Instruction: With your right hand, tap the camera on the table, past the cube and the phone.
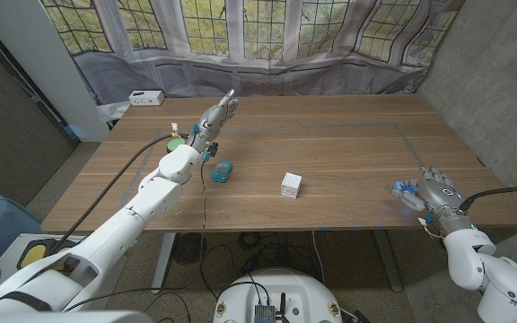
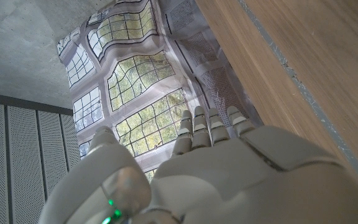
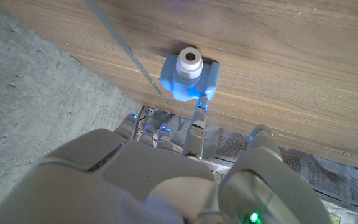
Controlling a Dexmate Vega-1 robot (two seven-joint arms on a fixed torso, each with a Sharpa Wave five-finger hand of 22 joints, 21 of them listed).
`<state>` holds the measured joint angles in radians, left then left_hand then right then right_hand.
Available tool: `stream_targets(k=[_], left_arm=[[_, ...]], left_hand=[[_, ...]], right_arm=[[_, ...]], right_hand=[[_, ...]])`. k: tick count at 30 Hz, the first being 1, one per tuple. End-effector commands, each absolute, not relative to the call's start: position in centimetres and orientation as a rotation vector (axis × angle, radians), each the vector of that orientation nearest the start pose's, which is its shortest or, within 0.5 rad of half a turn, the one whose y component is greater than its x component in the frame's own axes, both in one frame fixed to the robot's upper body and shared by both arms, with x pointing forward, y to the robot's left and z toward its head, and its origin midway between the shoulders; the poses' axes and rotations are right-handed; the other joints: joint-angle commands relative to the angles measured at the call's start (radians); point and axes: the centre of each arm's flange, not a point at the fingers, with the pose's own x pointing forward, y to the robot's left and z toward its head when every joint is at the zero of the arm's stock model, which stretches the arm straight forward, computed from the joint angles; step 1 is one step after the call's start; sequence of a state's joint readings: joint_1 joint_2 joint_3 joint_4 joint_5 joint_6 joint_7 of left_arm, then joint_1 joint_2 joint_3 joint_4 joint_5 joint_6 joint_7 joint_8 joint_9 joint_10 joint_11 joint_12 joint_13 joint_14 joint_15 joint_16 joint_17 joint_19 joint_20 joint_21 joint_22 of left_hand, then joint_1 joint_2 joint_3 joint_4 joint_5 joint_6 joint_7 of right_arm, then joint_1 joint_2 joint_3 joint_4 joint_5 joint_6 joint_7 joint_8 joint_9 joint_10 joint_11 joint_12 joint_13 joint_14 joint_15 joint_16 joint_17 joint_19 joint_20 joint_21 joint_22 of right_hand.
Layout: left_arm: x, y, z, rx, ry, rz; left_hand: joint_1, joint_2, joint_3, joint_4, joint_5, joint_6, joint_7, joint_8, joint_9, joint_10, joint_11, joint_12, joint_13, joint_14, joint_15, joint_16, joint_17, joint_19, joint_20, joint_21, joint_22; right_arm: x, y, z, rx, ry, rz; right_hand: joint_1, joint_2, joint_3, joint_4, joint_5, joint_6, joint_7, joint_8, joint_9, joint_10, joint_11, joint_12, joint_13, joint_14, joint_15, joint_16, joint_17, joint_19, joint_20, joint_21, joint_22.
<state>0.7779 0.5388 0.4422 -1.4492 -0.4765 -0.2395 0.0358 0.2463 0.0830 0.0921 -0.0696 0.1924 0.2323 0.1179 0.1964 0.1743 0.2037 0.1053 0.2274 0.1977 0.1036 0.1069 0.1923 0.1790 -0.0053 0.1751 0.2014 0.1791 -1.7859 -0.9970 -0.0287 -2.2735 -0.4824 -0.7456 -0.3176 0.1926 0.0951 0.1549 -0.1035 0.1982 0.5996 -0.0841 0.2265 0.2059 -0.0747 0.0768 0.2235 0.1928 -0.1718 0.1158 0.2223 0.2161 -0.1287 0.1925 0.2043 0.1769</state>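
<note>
head view: right robot hand sits at the tabletop's right edge, with the small blue camera just beside its fingertips on the inner side.
right wrist view: a fingertip meets the camera; lens barrel points up off the wood.
right robot hand state: holds nothing, fingers extended.
left robot hand: raised, fingers straight, holds nothing, far off.
passed: cube, phone.

phone left of cube | camera far right, at right robot hand
</note>
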Motion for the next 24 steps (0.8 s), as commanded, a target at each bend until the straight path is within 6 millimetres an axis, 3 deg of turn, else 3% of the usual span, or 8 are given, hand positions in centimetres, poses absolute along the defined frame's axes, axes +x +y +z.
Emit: stream_targets(k=[1, 21, 24], left_arm=[[63.03, 23.4, 3.01, 0.159, -0.707, -0.266], [63.26, 23.26, 2.96, 0.151, -0.709, -0.27], [63.36, 23.2, 2.92, 0.149, -0.705, -0.272]], left_hand=[[-0.001, 0.008, 0.003, -0.002, -0.001, 0.007, -0.002, -0.004, 0.006, 0.004, -0.005, -0.004, 0.003, 0.007, -0.001, -0.002, 0.003, 0.001, 0.009, -0.004, 0.002], [-0.001, 0.009, 0.004, -0.003, -0.001, 0.008, -0.003, -0.004, 0.006, 0.003, -0.003, -0.006, 0.003, 0.008, -0.001, -0.002, 0.003, 0.001, 0.011, -0.004, 0.002], [-0.001, 0.009, 0.004, -0.003, -0.001, 0.009, -0.003, -0.005, 0.006, 0.003, -0.001, -0.006, 0.003, 0.008, -0.001, -0.002, 0.003, 0.0, 0.011, -0.004, 0.002]], right_arm=[[42.86, -36.95, -13.21, -1.378, -0.182, -0.437], [42.17, -36.75, -12.91, -1.366, -0.208, -0.469], [42.08, -36.71, -12.87, -1.363, -0.214, -0.474]], right_hand=[[-0.001, -0.005, 0.005, -0.003, -0.004, -0.004, -0.001, -0.002, 0.001, 0.005, 0.007, 0.004, 0.006, -0.02, -0.003, 0.005, 0.004, 0.01, 0.001, 0.007, 0.002], [0.003, -0.006, 0.008, -0.007, -0.003, -0.017, -0.004, -0.009, 0.002, 0.016, 0.006, 0.006, 0.006, -0.001, -0.006, 0.009, 0.004, 0.028, 0.002, 0.01, 0.002], [0.005, -0.007, 0.01, -0.009, -0.003, -0.049, -0.003, -0.022, 0.002, 0.017, 0.005, 0.006, 0.006, 0.006, -0.006, 0.009, 0.004, 0.038, 0.0, 0.012, 0.002]])
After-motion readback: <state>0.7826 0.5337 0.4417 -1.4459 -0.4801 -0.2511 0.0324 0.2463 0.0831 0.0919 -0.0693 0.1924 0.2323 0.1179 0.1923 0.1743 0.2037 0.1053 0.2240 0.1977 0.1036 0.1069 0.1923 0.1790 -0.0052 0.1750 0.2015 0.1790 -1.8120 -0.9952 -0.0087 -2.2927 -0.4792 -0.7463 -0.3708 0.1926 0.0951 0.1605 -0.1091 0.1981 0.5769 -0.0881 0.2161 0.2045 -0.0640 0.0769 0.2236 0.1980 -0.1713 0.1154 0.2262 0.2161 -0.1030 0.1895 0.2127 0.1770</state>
